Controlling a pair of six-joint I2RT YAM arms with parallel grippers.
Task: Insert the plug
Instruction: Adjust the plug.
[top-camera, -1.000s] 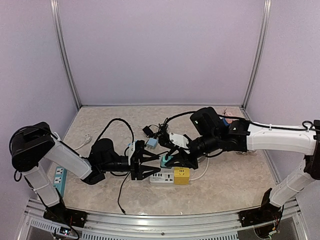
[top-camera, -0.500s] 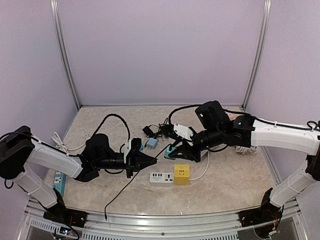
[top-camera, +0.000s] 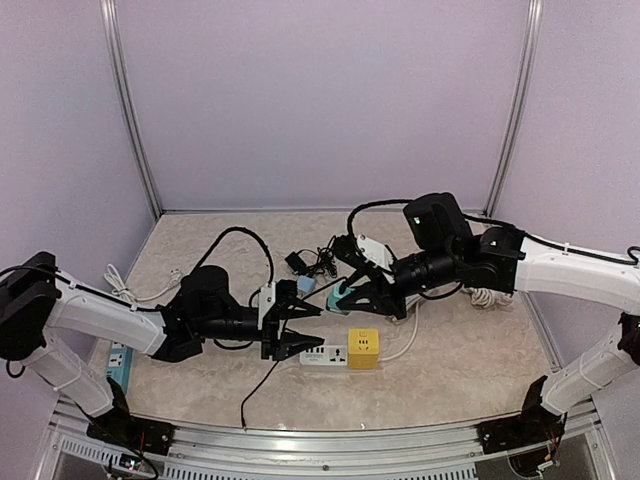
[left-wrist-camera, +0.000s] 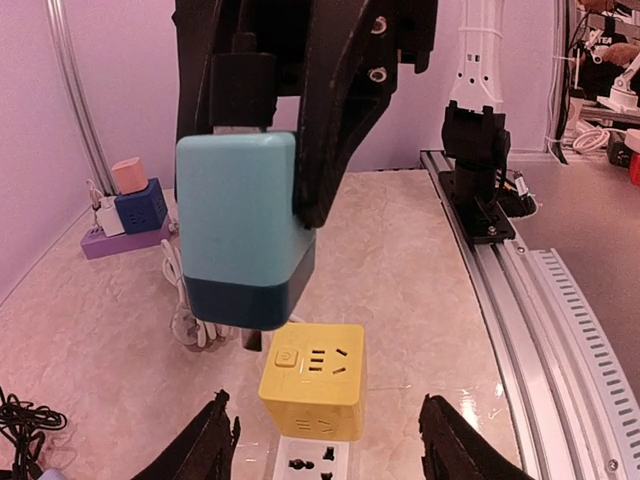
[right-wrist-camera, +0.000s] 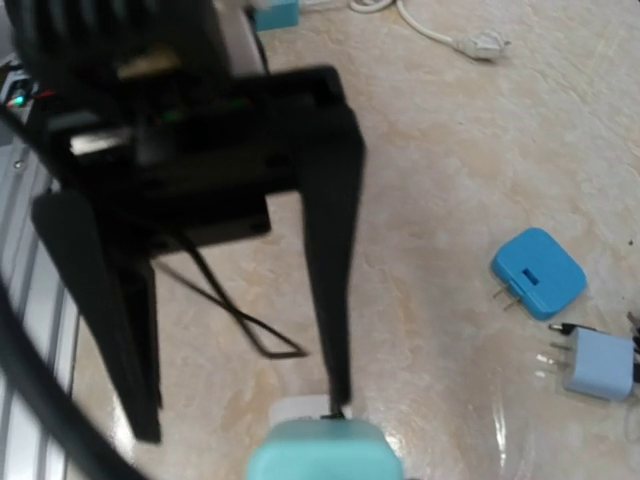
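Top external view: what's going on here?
The right pincer holds a teal block-shaped plug adapter above the yellow plastic cube socket, not yet inserted. The left pincer stands open at the end of the white power strip beside the cube, not gripping it.

white arms (top-camera: 100, 318), black joints and tools (top-camera: 318, 327)

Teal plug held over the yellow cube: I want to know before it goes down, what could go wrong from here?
1. In the left wrist view the teal plug seems to hang left of the yellow cube's top slots, so its pins may miss.
2. The left gripper is open and holds nothing, so the cube and the white strip could slide or tip when pushed.
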